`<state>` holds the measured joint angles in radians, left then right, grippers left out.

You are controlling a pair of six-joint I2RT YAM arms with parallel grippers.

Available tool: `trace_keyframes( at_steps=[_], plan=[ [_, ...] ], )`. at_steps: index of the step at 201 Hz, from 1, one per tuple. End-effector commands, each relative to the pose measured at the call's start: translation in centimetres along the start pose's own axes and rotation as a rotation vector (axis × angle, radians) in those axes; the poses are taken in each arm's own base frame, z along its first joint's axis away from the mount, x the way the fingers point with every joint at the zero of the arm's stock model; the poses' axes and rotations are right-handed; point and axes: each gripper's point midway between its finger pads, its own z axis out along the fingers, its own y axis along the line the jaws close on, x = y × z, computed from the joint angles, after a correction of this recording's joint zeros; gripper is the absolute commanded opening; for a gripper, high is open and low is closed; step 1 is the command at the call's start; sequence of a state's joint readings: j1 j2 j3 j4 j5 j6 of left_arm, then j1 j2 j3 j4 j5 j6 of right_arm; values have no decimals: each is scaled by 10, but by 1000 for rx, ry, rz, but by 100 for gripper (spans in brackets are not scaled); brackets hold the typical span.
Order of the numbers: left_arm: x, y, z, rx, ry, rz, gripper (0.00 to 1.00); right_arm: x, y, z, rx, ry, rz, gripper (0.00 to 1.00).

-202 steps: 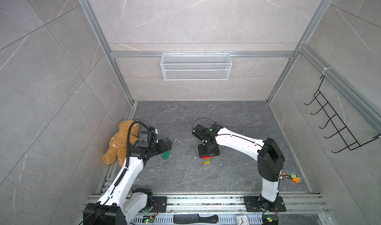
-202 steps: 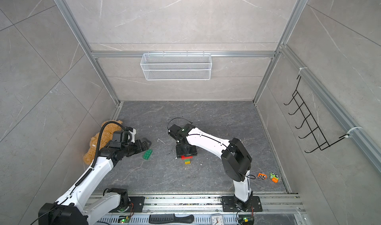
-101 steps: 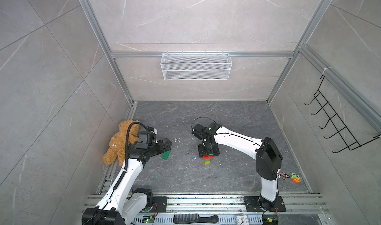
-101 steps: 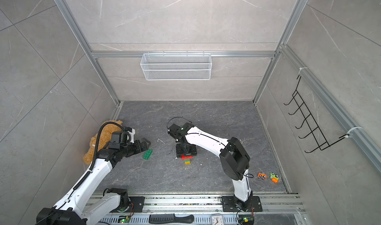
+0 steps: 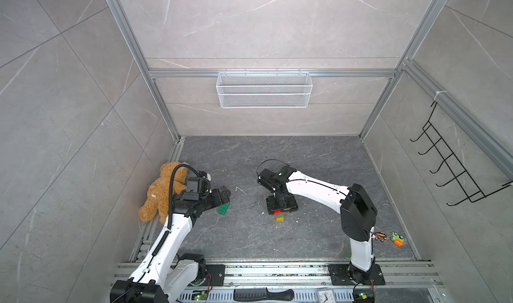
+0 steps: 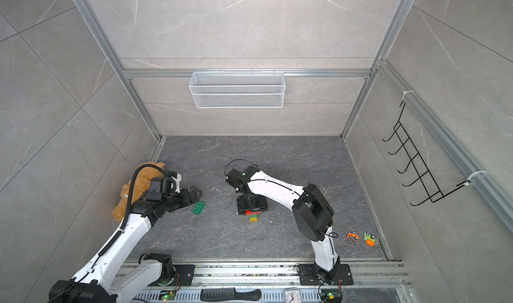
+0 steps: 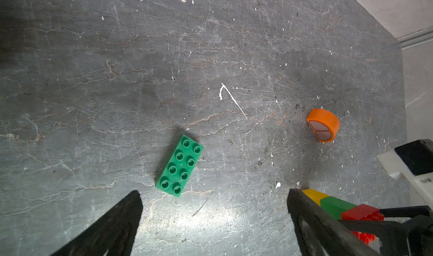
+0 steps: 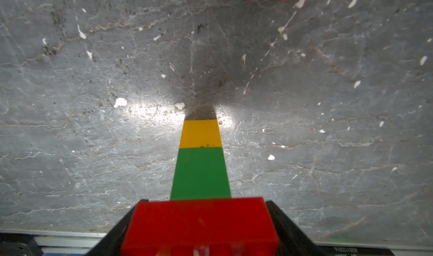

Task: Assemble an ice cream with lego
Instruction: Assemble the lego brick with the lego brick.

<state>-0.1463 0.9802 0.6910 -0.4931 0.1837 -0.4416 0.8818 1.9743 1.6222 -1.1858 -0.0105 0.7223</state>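
Assembly stands about halfway, as we judge it. The ice cream (image 5: 280, 216) is our landmark: it stands upright near the middle of the floor (image 5: 249, 160), with the yellow brick (image 8: 201, 133) at the bottom, the narrow green brick (image 8: 201, 172) on it and the red brick (image 8: 200, 224) on top. Directly above it the right gripper (image 5: 281, 206) points down, and in the right wrist view its jaws flank the red brick on both ends; whether they press it or stand just clear we cannot tell. Well apart from the ice cream, on its left-arm side, the wide green brick (image 7: 179, 165) lies flat, studs up. The left gripper (image 7: 213, 191) hovers over that spot with jaws wide apart and empty, the brick just ahead of them. Near the ice cream but not touching it lies the orange half-round piece (image 7: 323, 124), which the top views do not show. We take the step in hand to be fetching that wide green brick for the red one. Next, we think, the left gripper must drop, square itself to the skewed brick and close across its narrow width; the right gripper then has to steady the ice cream without covering the red studs, since so narrow a stem could tip.
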Motion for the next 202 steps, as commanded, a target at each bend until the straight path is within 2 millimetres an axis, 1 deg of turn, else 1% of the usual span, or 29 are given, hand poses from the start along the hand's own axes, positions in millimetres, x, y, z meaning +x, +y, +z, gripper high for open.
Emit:
trace_keyframes(
  at_steps=[1, 22, 41, 58, 87, 94, 104, 111, 121, 129, 138, 152, 164, 182, 202],
  plan=[
    [-9, 1, -6, -23, -37, -26, 99, -3, 4, -23, -25, -50, -8, 80],
    [-5, 12, -1, -78, -19, -70, 100, -4, 5, -38, -47, -76, -9, 81],
    [-2, 20, 6, -118, 9, -106, 97, -4, 2, -55, -59, -100, -16, 81],
    [-1, 27, 15, -154, 25, -128, 90, -2, 0, -69, -72, -124, -24, 81],
    [-8, 46, 33, -266, 50, -152, 80, 2, -6, -91, -81, -165, -35, 81],
    [-10, 48, 40, -265, 49, -166, 77, 2, -7, -97, -81, -180, -35, 81],
    [-14, 47, 49, -247, 41, -177, 71, 1, -10, -104, -84, -201, -36, 81],
    [-18, 44, 56, -224, 35, -182, 70, 1, -10, -108, -88, -215, -37, 81],
    [-20, 41, 66, -200, 45, -186, 70, 0, -12, -114, -94, -232, -37, 81],
    [-20, 39, 74, -188, 67, -191, 72, 0, -13, -117, -96, -243, -38, 82],
    [-16, 39, 84, -184, 98, -196, 74, 1, -14, -120, -99, -253, -39, 82],
    [-10, 41, 95, -177, 136, -194, 74, 2, -16, -123, -103, -268, -40, 81],
    [-9, 37, 102, -151, 148, -188, 74, 2, -18, -122, -107, -278, -41, 81],
    [-7, 25, 110, -103, 178, -181, 73, 3, -20, -119, -114, -292, -35, 82],
    [0, 4, 113, -66, 211, -133, 73, 4, -21, -116, -112, -291, -34, 81]
  ],
)
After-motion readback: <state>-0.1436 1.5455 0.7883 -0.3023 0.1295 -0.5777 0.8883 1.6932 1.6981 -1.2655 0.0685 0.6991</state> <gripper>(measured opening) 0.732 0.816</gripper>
